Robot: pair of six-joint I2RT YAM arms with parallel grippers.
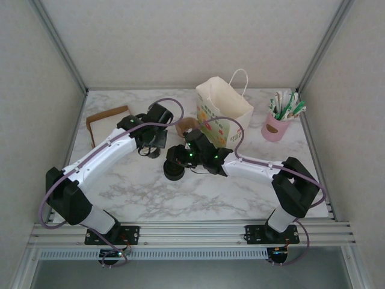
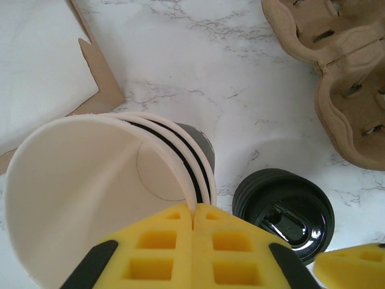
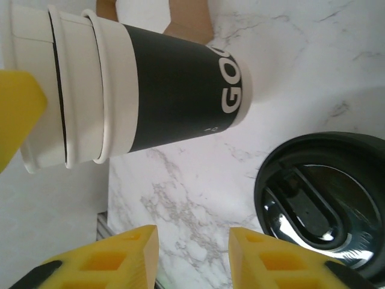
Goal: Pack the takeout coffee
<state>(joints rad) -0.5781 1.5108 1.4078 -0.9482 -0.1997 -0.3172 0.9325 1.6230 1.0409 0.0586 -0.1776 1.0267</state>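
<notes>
1. Top external view: a short stack of glossy black takeout coffee [image 1: 174, 173] lids stands on the grey-veined marble surface [image 1: 240, 192].
2. The right gripper [image 3: 194, 236] sits just beside it, its yellow foam jaws spread over bare marble.
3. The left gripper [image 2: 194, 212] has its jaws pressed together, pinching the rim of the nested cups [image 2: 90, 198], which are cream inside.
4. Farther off are a moulded pulp carrier [image 2: 343, 78] and an upright paper bag [image 1: 222, 111].

Bright, even overhead light; soft shadows; wrist views blur on near jaws.
</notes>
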